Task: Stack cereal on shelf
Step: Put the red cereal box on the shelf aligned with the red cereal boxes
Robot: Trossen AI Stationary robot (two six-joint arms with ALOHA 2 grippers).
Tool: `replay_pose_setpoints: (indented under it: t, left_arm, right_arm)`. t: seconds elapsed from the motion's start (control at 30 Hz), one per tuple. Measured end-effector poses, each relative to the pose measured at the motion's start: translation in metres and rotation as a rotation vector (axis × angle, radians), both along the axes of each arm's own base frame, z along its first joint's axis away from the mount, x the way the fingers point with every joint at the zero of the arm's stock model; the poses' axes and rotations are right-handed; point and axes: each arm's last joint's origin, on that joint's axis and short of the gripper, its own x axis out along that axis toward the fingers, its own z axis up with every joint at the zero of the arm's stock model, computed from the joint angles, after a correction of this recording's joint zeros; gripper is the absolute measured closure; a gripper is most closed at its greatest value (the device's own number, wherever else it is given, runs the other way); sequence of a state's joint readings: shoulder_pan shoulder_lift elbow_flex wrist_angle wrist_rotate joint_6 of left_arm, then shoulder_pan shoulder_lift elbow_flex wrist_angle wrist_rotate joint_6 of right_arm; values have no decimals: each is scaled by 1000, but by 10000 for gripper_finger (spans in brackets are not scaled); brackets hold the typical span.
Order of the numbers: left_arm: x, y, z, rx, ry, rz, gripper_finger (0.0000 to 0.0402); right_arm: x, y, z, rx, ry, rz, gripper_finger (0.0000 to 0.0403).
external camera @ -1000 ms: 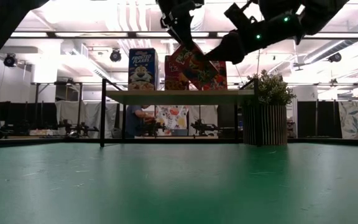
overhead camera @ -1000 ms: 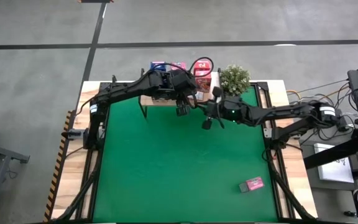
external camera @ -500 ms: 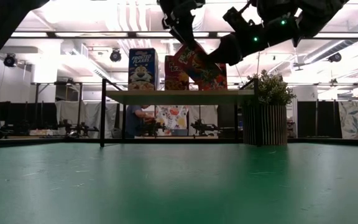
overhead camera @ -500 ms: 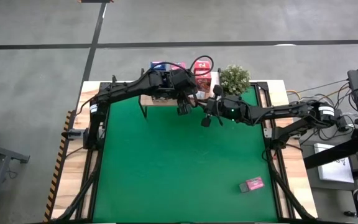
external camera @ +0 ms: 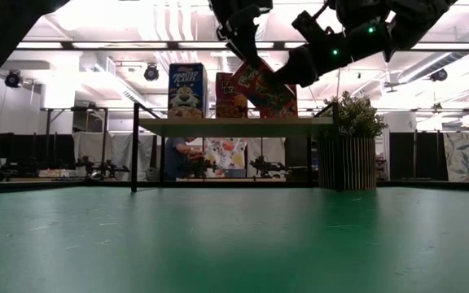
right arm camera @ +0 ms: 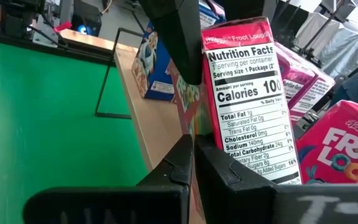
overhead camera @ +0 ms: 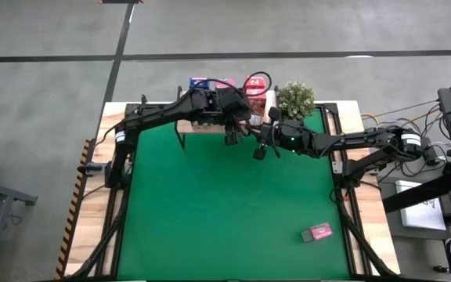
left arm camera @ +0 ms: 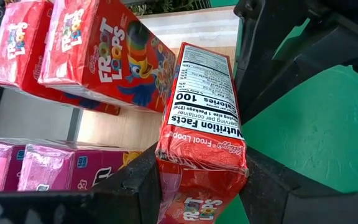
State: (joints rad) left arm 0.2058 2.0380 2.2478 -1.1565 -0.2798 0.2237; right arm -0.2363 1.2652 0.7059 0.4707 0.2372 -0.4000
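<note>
One red cardboard Froot Loops box (left arm camera: pixel 201 130) hangs tilted over the light wooden shelf (external camera: pixel 234 124), clamped between my left gripper (overhead camera: pixel 230 135) fingers; my right gripper (overhead camera: pixel 260 149) presses its closed tips against it. I'd level it before setting down beside the upright boxes.

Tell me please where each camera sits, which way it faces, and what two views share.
High: above the table, looking down; both arms, shelf.
Low: at mat height, facing the room; both grippers over the shelf.
Left wrist: on the left arm; left gripper clamps the tilted box.
Right wrist: on the right arm; its fingers beside that box.
Shared: both wrist views show the box's nutrition panel.
</note>
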Motion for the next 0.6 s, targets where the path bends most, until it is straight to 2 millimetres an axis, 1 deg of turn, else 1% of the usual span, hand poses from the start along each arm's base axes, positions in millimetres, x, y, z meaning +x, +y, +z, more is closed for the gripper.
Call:
replay_pose_setpoints:
  t: [0.43, 0.6]
  left_arm:
    - [1, 0, -1, 1, 1, -3, 244]
    - [1, -1, -1, -9, 0, -13, 227]
  right_arm:
    - [0, -1, 0, 0, -1, -3, 394]
    - [0, -1, 0, -1, -2, -10, 394]
